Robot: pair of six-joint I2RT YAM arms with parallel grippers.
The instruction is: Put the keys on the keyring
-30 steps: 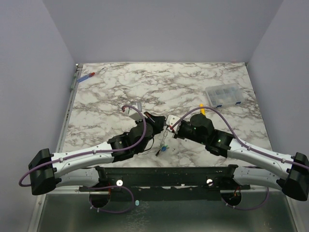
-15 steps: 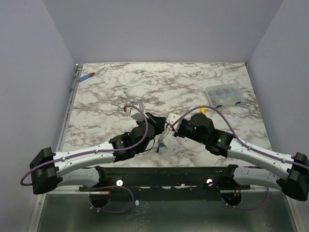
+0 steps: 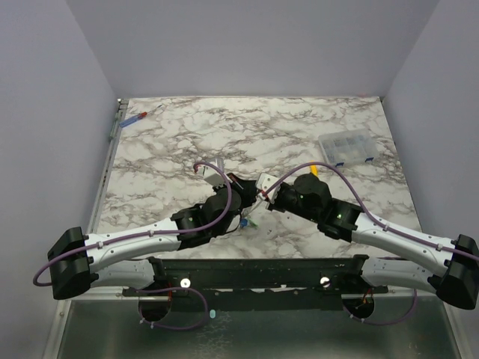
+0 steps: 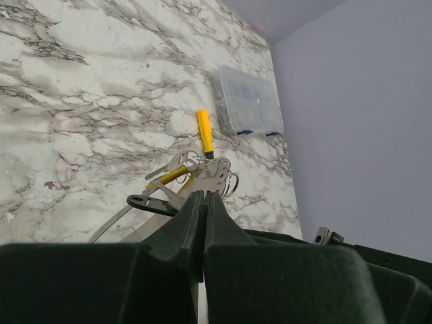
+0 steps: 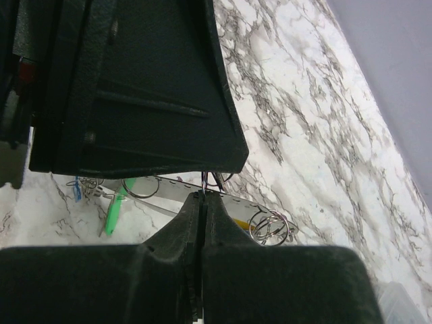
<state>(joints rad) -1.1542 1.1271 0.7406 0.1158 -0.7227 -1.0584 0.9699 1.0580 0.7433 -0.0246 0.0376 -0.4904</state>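
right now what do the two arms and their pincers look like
Both the left arm and right arm have white links between chunky black joints. A purple cable loops along each. The left pincer and right pincer are matte black with textured, wedge-shaped fingers.

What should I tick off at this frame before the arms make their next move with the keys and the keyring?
1. Left gripper closed: ok, jaws pressed together.
2. Right gripper closed: ok, a thin wire leaves its tips.
3. What that wire belongs to: cannot tell.
4. Green-capped key already threaded: cannot tell.
5. Yellow-capped key in the left wrist view: ok, just beyond the fingertips.
6. Yellow screwdriver and clear box apart from both gripper tips: ok.
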